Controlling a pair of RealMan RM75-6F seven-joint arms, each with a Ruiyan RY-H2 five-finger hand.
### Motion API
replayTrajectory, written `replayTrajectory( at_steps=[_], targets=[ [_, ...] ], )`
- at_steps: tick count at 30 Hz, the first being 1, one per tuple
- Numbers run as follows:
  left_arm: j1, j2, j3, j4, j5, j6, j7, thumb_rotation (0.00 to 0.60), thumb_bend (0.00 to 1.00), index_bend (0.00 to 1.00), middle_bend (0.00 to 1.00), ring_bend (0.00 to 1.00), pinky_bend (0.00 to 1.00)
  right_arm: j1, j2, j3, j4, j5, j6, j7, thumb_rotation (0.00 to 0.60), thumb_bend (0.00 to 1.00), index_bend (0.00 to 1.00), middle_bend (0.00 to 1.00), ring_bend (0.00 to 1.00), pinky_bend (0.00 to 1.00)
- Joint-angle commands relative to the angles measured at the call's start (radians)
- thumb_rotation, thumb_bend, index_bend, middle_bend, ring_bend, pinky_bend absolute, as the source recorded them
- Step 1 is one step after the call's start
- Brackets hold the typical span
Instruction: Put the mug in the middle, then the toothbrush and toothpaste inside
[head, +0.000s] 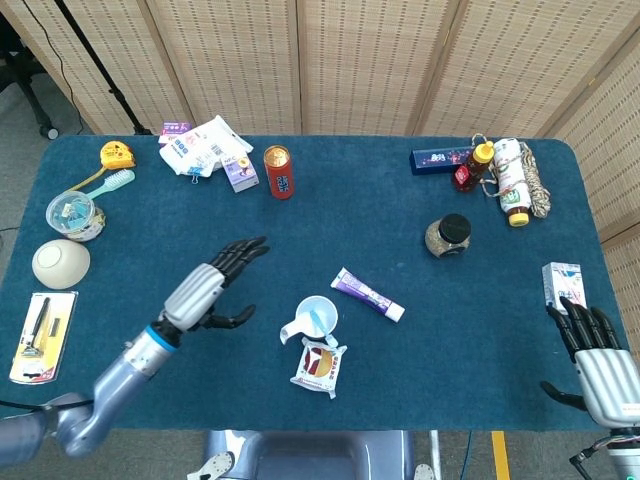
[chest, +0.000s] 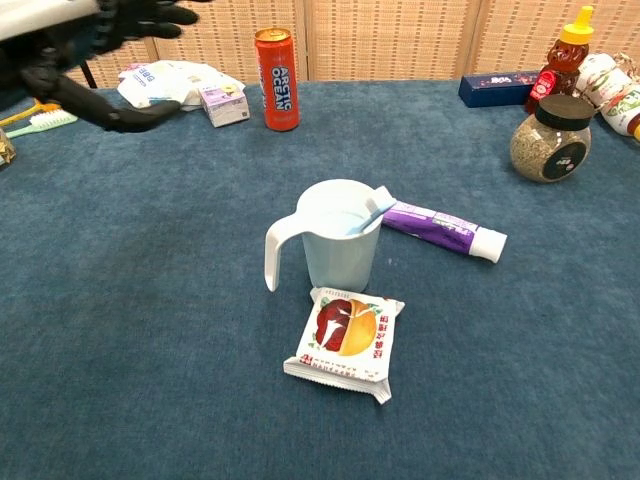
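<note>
White mug (chest: 340, 245) stood upright mid-table on the blue tablecloth (head: 400, 230), handle toward the robot's left. Light blue toothbrush (chest: 372, 211) sat inside it, head leaning on the rim on the side toward the toothpaste. Purple-and-white toothpaste tube (chest: 444, 229) lay flat on the cloth just beside the mug, on its right, not inside. A snack packet with fruit picture (chest: 344, 341) lay just in front of the mug, near its base. Left hand (head: 213, 285) hovered above the table, well left of the mug, fingers spread wide, holding nothing; in the chest view its dark fingers (chest: 95, 100) and part of its white back showed at the top left corner. Right hand (head: 592, 350) was at the table's right near edge, fingers straight and apart, empty, beside a small white-and-blue box (head: 562, 283). Red can (chest: 276, 64) stood upright at the back, with white packets (chest: 170, 78) to its left. Dark-lidded jar (chest: 549, 137) stood on the right side.
</note>
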Motion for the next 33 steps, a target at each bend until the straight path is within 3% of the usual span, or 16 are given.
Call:
replayTrajectory(
  at_steps=[1, 9, 14, 23, 29, 33],
  targets=[
    [0.108, 0.211, 0.066, -0.118, -0.05, 0.037, 0.175, 0.6, 0.38, 0.0, 0.0, 0.0, 0.0, 0.007, -0.008, 0.003, 0.002, 0.01, -0.013, -0.007, 0.6, 0.0, 0.0, 0.0, 0.0, 0.0],
    [0.236, 0.355, 0.139, -0.16, -0.087, 0.108, 0.251, 0.6, 0.38, 0.0, 0.0, 0.0, 0.0, 0.044, -0.034, 0.031, 0.037, 0.057, -0.066, -0.009, 0.6, 0.0, 0.0, 0.0, 0.0, 0.0],
    [0.34, 0.4, 0.183, -0.149, -0.086, 0.189, 0.246, 0.6, 0.38, 0.0, 0.0, 0.0, 0.0, 0.133, -0.035, 0.079, 0.05, 0.132, -0.202, 0.01, 0.6, 0.0, 0.0, 0.0, 0.0, 0.0],
    [0.422, 0.424, 0.174, -0.152, -0.043, 0.285, 0.25, 0.6, 0.37, 0.0, 0.0, 0.0, 0.0, 0.302, -0.049, 0.155, -0.009, 0.291, -0.439, -0.058, 0.6, 0.0, 0.0, 0.0, 0.0, 0.0],
    [0.444, 0.427, 0.171, -0.139, -0.006, 0.3, 0.243, 0.6, 0.22, 0.0, 0.0, 0.0, 0.0, 0.414, -0.109, 0.188, -0.029, 0.43, -0.562, -0.173, 0.6, 0.0, 0.0, 0.0, 0.0, 0.0],
    [0.451, 0.426, 0.16, -0.132, -0.001, 0.301, 0.231, 0.6, 0.22, 0.0, 0.0, 0.0, 0.0, 0.479, -0.16, 0.195, -0.03, 0.547, -0.6, -0.277, 0.6, 0.0, 0.0, 0.0, 0.0, 0.0]
  ],
)
